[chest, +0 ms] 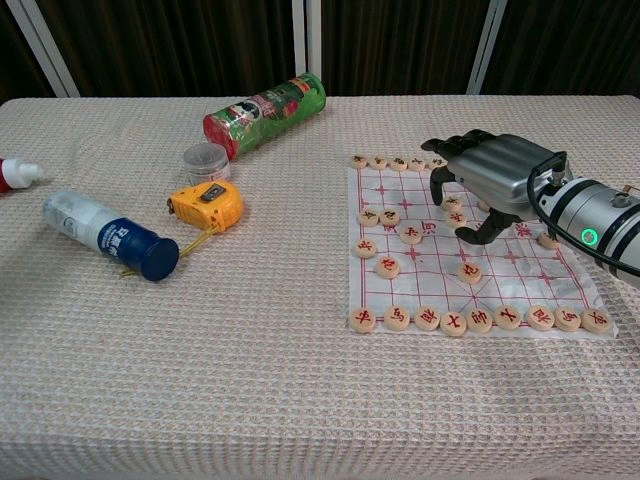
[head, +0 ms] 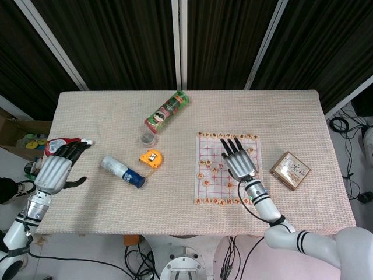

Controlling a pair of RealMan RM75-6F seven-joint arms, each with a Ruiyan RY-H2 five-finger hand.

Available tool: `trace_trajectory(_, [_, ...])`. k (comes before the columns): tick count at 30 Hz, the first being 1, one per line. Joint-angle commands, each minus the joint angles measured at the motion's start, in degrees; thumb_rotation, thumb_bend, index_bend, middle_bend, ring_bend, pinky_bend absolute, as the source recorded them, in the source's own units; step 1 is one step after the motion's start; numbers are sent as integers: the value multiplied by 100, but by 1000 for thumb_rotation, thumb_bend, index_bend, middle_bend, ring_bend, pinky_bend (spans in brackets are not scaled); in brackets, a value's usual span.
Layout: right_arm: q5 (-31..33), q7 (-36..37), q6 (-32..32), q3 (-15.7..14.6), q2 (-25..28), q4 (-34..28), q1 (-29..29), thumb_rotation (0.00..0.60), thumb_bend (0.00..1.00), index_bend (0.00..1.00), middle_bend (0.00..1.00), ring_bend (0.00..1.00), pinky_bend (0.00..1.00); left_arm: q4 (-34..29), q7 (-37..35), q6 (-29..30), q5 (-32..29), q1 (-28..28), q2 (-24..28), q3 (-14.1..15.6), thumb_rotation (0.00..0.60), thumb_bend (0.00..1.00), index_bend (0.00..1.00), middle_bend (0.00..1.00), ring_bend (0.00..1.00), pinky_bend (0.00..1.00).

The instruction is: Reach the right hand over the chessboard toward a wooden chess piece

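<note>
The chessboard (head: 216, 181) (chest: 430, 283) is a white sheet with red lines on the right half of the table. Round wooden chess pieces line its near edge (chest: 453, 322) and far edge (chest: 397, 162), and others lie scattered in the middle (chest: 411, 235). My right hand (head: 238, 158) (chest: 482, 178) hovers palm-down over the upper middle of the board. Its fingers are spread and bent downward, holding nothing. One piece (chest: 457, 218) lies just under the fingertips and another (chest: 469, 271) sits nearer the front. My left hand (head: 57, 169) hovers open at the table's left edge, empty.
A green can (head: 167, 111) (chest: 265, 113) lies on its side at the back. Near it are a small round jar (chest: 206, 160), a yellow tape measure (head: 151, 157) (chest: 208, 205) and a blue-capped bottle (head: 123, 171) (chest: 100, 233). A red bottle (head: 61, 143) lies by my left hand. A wooden box (head: 290, 170) sits right of the board.
</note>
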Motion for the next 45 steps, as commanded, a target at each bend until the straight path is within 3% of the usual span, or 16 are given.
trace_trajectory(1, [0,-14,7,-6,-43,40,31,600,289,409,0,0,0,23,-24,9,5,11,5,-4,600,179,141,125,106,189])
trace_trajectory(20, [157,-104,-32,-48,-118,270,102,600,301,454,0,0,0,79,-277,-24,35,47,118,-8,599,179,142,125,106,187])
trace_trajectory(32, [-20,145,153,-69,-162,426,86,600,307,621,0,0,0,99,-338,-93,24,35,107,-16,599,179,141,125,106,187])
trace_trajectory(45, [188,6,218,180,-210,481,181,600,320,624,0,0,0,93,-338,-181,-10,33,95,-9,600,179,141,125,106,186])
